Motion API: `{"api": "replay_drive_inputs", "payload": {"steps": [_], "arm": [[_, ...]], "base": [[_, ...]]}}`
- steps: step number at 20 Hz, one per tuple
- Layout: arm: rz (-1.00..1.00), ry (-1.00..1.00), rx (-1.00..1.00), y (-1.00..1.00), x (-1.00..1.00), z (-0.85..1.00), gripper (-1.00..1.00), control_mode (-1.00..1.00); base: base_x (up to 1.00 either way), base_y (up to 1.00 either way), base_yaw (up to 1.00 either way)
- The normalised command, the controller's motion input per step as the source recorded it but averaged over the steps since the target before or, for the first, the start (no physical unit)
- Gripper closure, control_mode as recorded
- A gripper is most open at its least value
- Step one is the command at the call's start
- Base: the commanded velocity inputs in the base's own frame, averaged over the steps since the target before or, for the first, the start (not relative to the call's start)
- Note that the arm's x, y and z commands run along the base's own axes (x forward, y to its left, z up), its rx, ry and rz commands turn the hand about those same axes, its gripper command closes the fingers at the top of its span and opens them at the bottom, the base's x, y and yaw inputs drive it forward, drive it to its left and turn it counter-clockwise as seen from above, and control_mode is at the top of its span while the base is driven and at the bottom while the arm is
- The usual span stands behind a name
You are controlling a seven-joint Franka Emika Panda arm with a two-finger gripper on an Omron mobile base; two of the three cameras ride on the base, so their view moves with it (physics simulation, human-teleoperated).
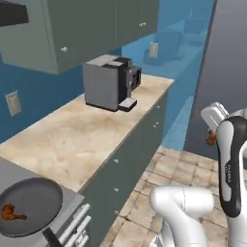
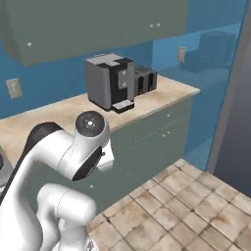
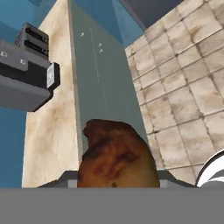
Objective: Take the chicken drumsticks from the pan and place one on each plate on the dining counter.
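The dark round pan (image 1: 30, 206) sits at the lower left of the left base view, with one orange-brown chicken drumstick (image 1: 11, 212) lying near its left rim. My gripper (image 1: 211, 135) is raised at the right, out over the tiled floor and well away from the pan. It is shut on a second chicken drumstick (image 1: 210, 140), which hangs below the white hand. In the hand view this held drumstick (image 3: 117, 157) bulges up between the jaws. The plates and the dining counter are out of view.
A beige worktop (image 1: 82, 135) over grey-green drawers (image 1: 140, 144) runs back to a grey coffee machine (image 1: 108, 82) and a dark toaster (image 2: 145, 80). Upper cabinets (image 1: 72, 29) hang above. Tiled floor (image 2: 196, 206) lies open to the right, ahead of a dark wall panel (image 1: 226, 58).
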Motion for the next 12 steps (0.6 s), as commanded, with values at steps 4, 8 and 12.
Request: {"api": "replay_drive_inputs", "payload": {"steps": [4, 8, 12], "arm": [[0.0, 0.0, 0.0, 0.0, 0.0, 0.0, 1.0, 1.0], [0.0, 0.0, 0.0, 0.0, 0.0, 0.0, 1.0, 1.0], [0.0, 0.0, 0.0, 0.0, 0.0, 0.0, 1.0, 1.0]], "base": [[0.0, -0.08, -0.9], [0.0, -0.06, -0.91], [0.0, -0.22, -0.89]]}}
